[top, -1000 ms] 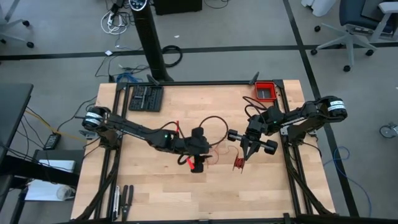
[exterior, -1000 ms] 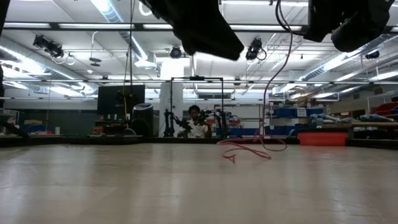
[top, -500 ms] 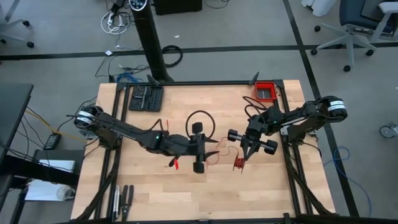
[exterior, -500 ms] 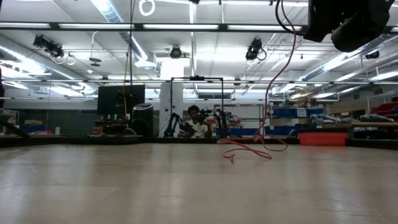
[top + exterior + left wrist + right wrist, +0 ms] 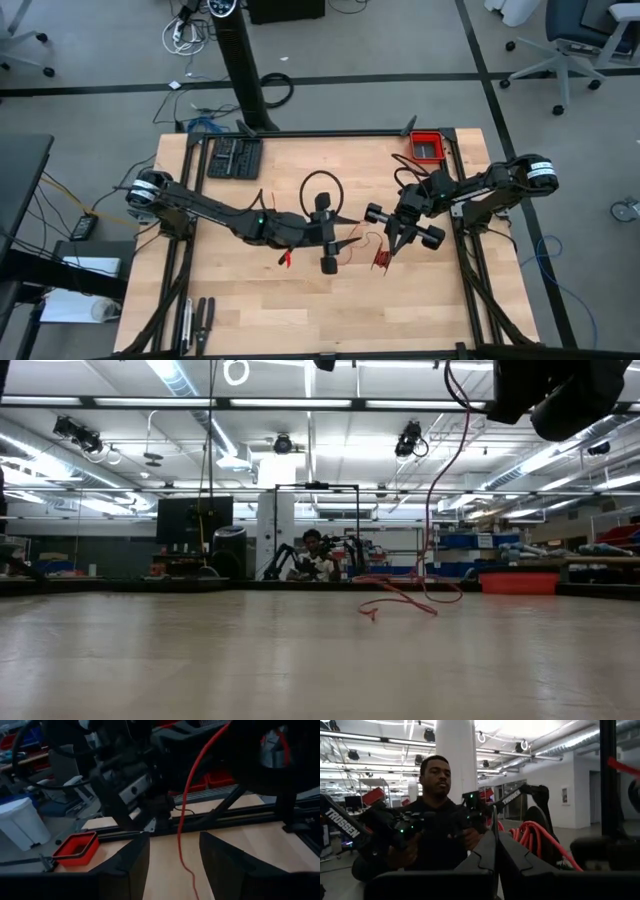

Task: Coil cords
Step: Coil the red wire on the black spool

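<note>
Red cord (image 5: 379,258): strand clenched in right gripper (image 5: 396,246), mid-table. Left gripper (image 5: 343,232) fingers spread, empty. Step: gathering. Next: left grasps loose strand.

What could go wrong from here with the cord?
1. The right gripper is shut on the red cord, lifted off the table; so thin a strand could slip out if tugged.
2. The left gripper is open with the cord running between its fingers but ungripped; closing off-line could miss it.
3. The slack on the table near a black cable loop might snag or tangle.
</note>
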